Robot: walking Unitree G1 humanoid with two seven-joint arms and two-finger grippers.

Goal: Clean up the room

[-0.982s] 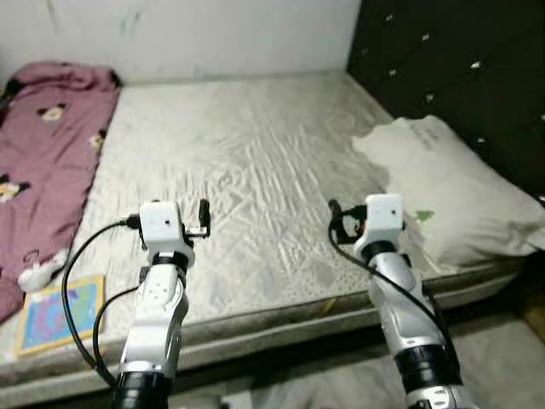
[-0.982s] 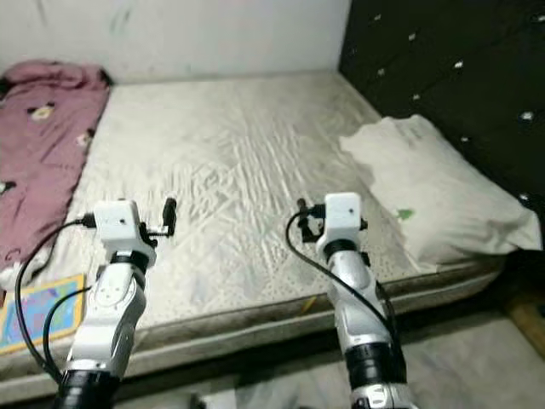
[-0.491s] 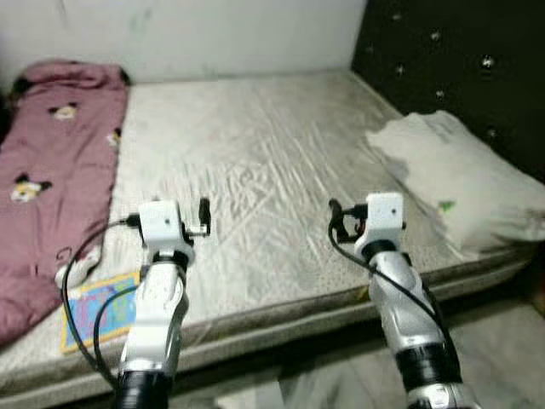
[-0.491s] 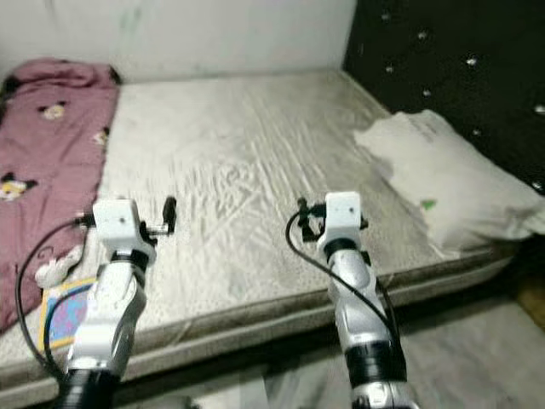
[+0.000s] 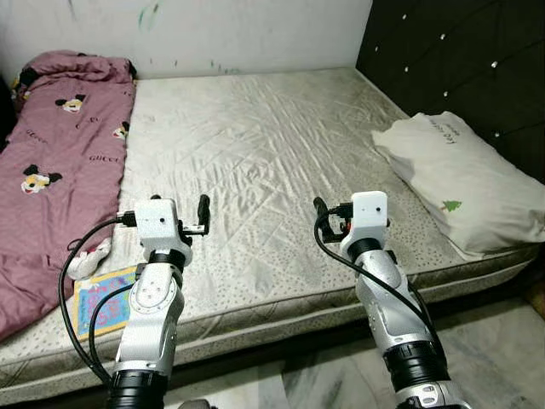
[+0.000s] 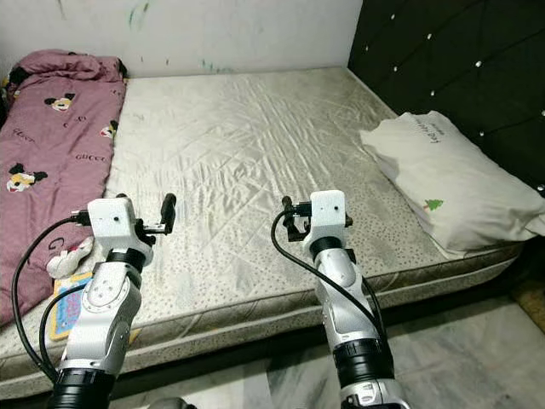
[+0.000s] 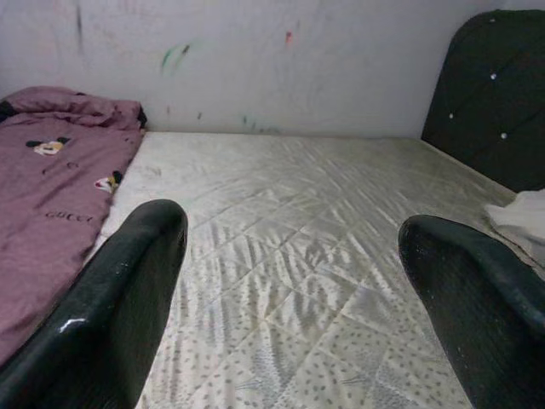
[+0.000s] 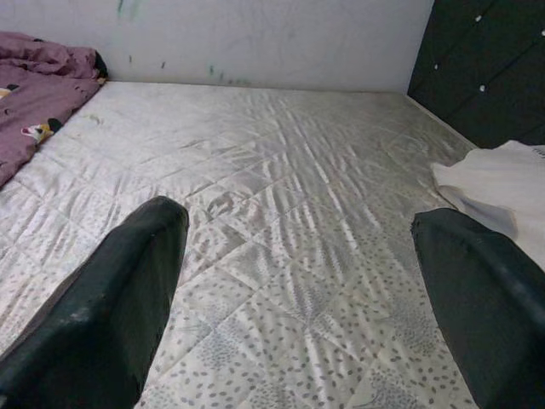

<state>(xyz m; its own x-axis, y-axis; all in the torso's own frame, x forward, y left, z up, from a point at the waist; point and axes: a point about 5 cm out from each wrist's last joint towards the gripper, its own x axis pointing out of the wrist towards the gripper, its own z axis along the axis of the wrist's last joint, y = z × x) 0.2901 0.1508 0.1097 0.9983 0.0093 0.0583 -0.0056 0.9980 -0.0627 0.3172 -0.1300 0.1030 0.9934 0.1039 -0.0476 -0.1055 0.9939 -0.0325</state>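
Camera panned leftward since earlier frames, revealing more maroon blanket (image 5: 60,162) at upper left. Book (image 5: 104,295) and sock (image 5: 88,260) lie at lower left on mattress (image 5: 255,162). Left gripper (image 7: 289,298) and right gripper (image 8: 298,298) hover released, empty, presumably ready to reach. Pillow (image 5: 464,187) at right.

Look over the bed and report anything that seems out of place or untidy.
A colourful picture book and a small white sock-like item lie loose near the mattress front edge, beside the rumpled pink blanket. The pillow sits skewed, overhanging the corner. The wall bears crayon-like marks.
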